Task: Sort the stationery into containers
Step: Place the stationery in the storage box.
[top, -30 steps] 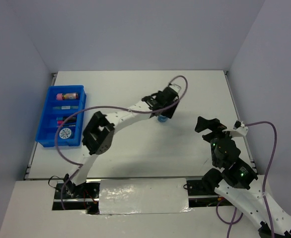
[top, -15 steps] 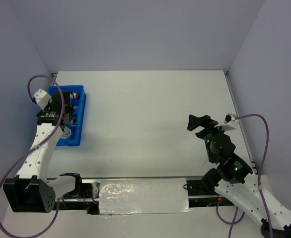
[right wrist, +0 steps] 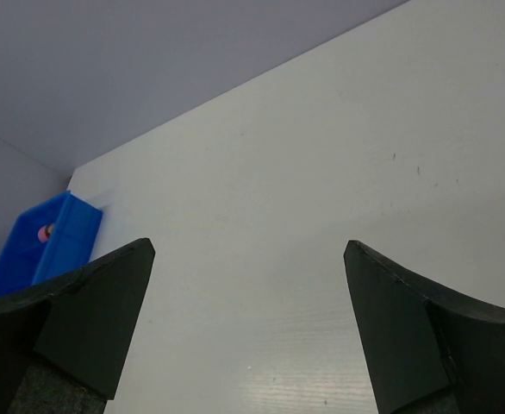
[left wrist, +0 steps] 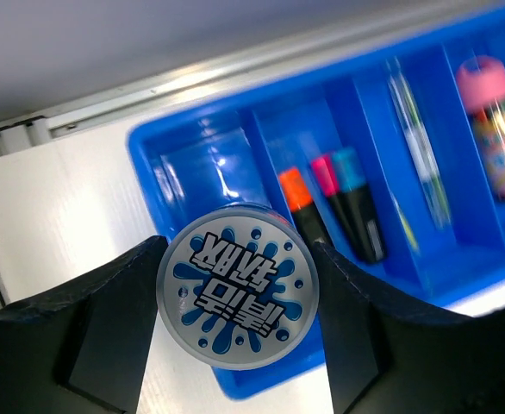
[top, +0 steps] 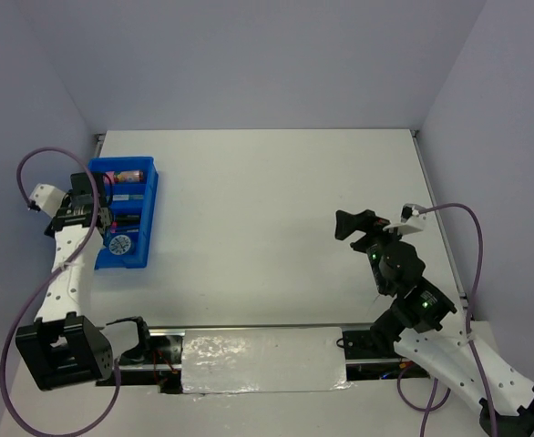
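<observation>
Pale grey walls close in a white table [top: 267, 200], and the blue tray [top: 148, 196] sits at its left edge, toward the far-left corner. My left gripper [top: 97, 211] hangs over the tray's left rim. Its fingers [left wrist: 106, 319] are clamped on a round tub with a blue-white lid, held face-up to the wrist camera above the near end of the tray. I cannot tell whether the tub touches the tray. From above, a round white thing [top: 119, 244] lies in the nearest compartment. Further along are three highlighters [left wrist: 339, 203] with orange, pink and blue caps side by side, then a blurred thin pen [left wrist: 416, 138], then the pink tube [left wrist: 489, 121]. My right gripper [right wrist: 248, 319] hovers over the table's right side, spread wide with nothing between its fingers [right wrist: 97, 302].
</observation>
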Available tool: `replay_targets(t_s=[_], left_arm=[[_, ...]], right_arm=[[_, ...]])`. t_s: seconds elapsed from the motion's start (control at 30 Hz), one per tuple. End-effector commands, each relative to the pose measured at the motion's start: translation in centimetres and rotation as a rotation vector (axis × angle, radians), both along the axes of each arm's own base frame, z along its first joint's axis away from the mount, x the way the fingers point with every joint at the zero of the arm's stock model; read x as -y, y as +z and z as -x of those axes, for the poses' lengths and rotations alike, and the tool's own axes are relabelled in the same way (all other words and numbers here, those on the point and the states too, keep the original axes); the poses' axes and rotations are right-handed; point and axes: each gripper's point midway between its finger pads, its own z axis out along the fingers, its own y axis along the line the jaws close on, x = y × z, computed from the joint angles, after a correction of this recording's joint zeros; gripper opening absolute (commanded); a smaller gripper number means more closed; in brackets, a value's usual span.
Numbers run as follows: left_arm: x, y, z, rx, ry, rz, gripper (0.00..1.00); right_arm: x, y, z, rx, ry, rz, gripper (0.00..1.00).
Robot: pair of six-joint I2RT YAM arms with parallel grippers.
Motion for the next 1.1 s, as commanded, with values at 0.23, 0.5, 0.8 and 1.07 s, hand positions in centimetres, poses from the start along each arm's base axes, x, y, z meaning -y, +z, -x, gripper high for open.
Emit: replay_targets(t_s=[0.23,0.5,0.8,1.07], left_arm=[[-3.7,0.2,1.6,0.063,0.227,-0.070,0.00],[-4.5,-2.1,-0.2,0.068,0.188,-0.045,0.00],[-4.5,-1.6,-2.9,0.115,0.101,-0.027,0.00],[-4.9,-2.5,0.2,0.028,0.245,-0.026,0.05]], right_arm=[[-1.6,-0.4,-0.9,0.030,0.049,-0.012,0.98],[-2.3,-0.7,-1.3,0.032,0.072,0.001,0.97],[-2.7,-1.3,-1.6,0.017,0.078,0.014,0.97],[-2.9,-1.5,-1.6,0.013,0.087,0.012,0.96]])
